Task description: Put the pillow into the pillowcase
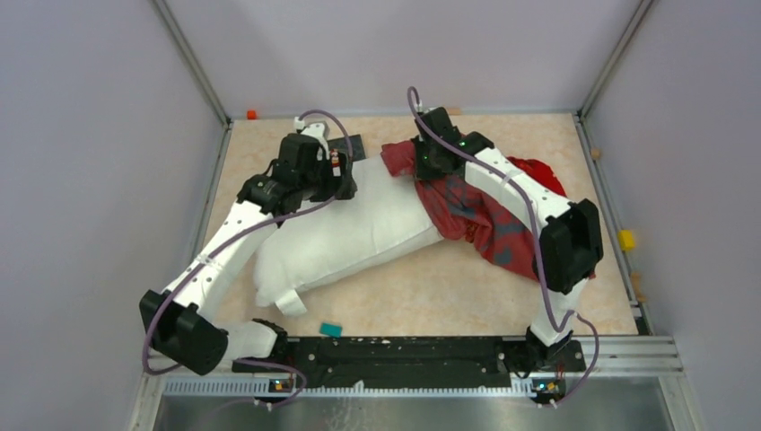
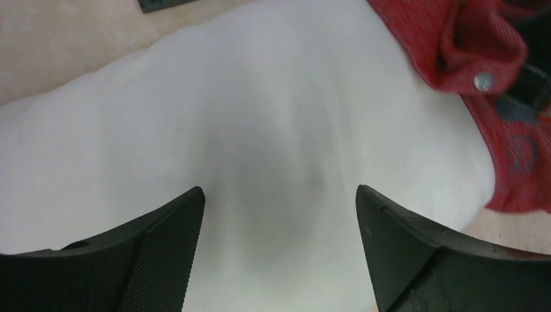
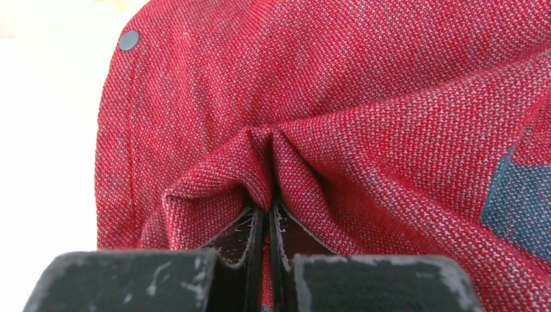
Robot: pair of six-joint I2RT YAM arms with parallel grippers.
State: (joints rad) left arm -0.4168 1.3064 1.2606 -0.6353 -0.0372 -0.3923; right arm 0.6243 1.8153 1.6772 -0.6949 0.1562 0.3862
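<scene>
The white pillow lies slantwise across the middle of the table, its far right end inside the mouth of the red pillowcase. The pillowcase is bunched up on the right half. My left gripper is open, its jaws spread wide just above the pillow's far end. My right gripper is shut on a pinched fold of the pillowcase at its open edge, near a snap button. The red edge with a snap also shows in the left wrist view.
A dark flat piece lies at the back under the left arm. A small teal block sits near the front rail. A yellow block and an orange one lie at the table's edges. Grey walls enclose the table.
</scene>
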